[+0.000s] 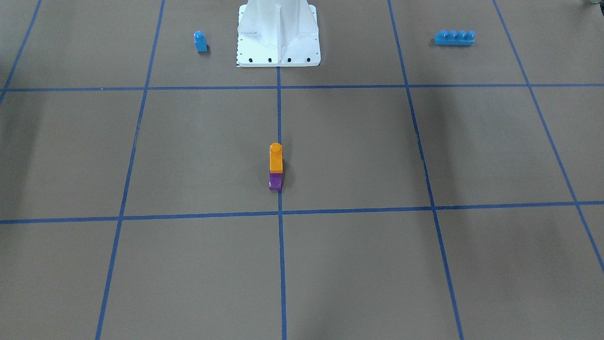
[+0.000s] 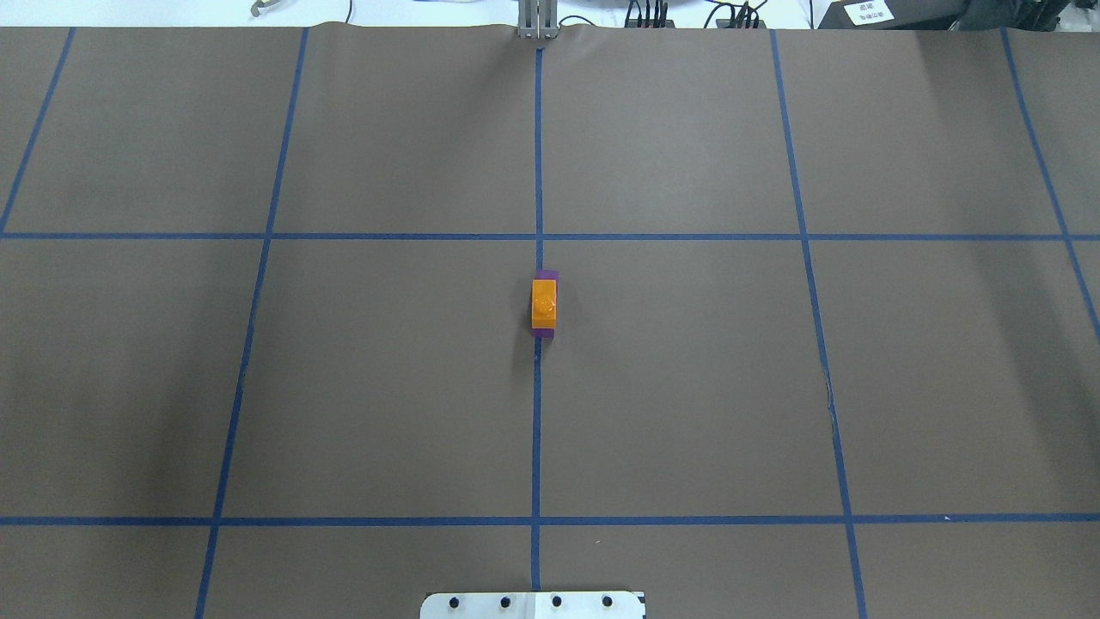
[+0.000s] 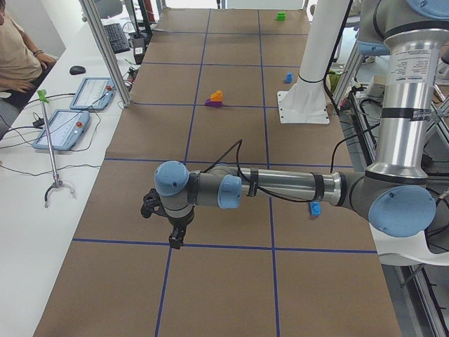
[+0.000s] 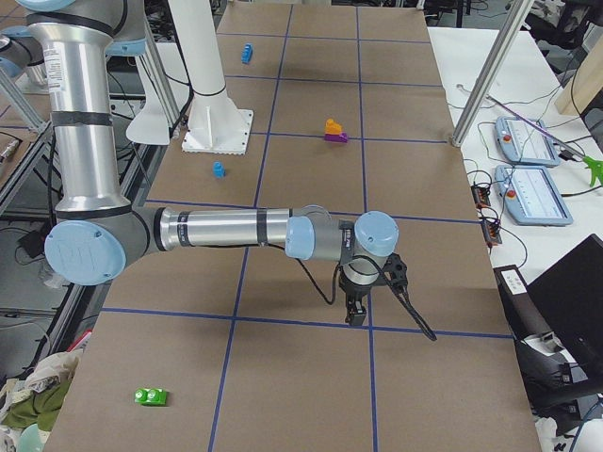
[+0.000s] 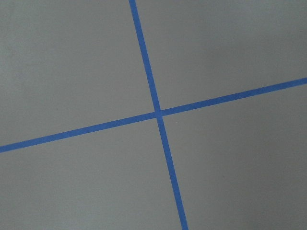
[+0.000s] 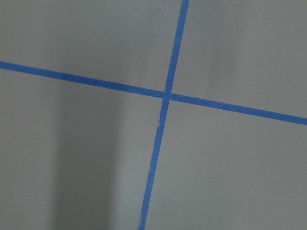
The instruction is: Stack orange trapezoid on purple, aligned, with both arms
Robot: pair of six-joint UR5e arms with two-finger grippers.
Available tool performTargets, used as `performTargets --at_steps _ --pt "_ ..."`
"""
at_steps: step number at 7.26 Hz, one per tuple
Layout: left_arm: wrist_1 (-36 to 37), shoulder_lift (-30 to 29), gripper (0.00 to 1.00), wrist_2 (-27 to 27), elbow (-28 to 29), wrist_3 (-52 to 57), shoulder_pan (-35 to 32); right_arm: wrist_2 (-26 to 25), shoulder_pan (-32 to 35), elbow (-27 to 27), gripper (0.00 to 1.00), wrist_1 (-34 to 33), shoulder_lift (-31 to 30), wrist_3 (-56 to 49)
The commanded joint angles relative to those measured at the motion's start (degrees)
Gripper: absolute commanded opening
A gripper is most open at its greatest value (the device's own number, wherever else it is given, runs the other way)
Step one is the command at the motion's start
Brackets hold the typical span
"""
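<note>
Fingers first: the left gripper (image 3: 175,241) only shows from the side camera, pointing straight down over the table far out on the left of the white base (image 1: 278,38), and I honestly can't tell how wide its fingers are; nothing visible in them, and its wrist cam sees only a tape crossing. Near that side, the long blue brick (image 1: 454,38) sits level with the base, off to its left, untouched. Moving to the middle, the orange trapezoid (image 1: 276,158) is sitting on top of the purple (image 1: 275,182), straight out in front of the base, right on the centre tape line. From overhead the orange one's long sides run flush with the purple's and a sliver of purple peeks out at each end, so I'd call it lined up and the job looks done. No bins or trays that I can spot; the purple brick carrying the orange one is the only thing holding anything. Just right of the base is the small blue brick (image 1: 200,41). Then the right gripper (image 4: 355,315), mirrored far out on the base's right, same story: fingers down, opening impossible to judge. My guess is both hang wide so nothing bumps the stack.
</note>
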Motion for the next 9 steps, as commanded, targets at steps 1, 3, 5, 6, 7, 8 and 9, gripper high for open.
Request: performTargets --at_steps 1,3,5,6,7,8,9 --pt "-0.3 0.1 1.00 0.0 -0.9 -2.6 -0.1 -0.1 0.0 0.0 1.00 0.1 0.1 0.3" --pt "-0.3 0.1 1.00 0.2 -1.6 -3.1 -0.1 -0.1 0.0 -0.1 1.00 0.0 0.2 0.9" --pt "-0.1 1.5 1.00 0.4 -4.1 -2.9 -0.2 0.1 0.0 -0.2 1.00 0.0 0.3 1.0" --pt "-0.1 3.1 1.00 1.0 -4.8 -2.7 0.0 0.2 0.0 -0.1 1.00 0.0 0.2 1.0" --pt "-0.1 3.4 1.00 1.1 -6.4 -2.7 -0.1 0.2 0.0 0.4 1.00 0.0 0.4 1.0" --pt "-0.1 3.4 1.00 1.1 -5.7 -2.7 0.0 0.3 0.0 -0.1 1.00 0.0 0.4 1.0" --pt "-0.1 3.4 1.00 1.1 -5.6 -2.9 0.0 0.4 0.0 0.3 1.00 -0.1 0.0 1.0"
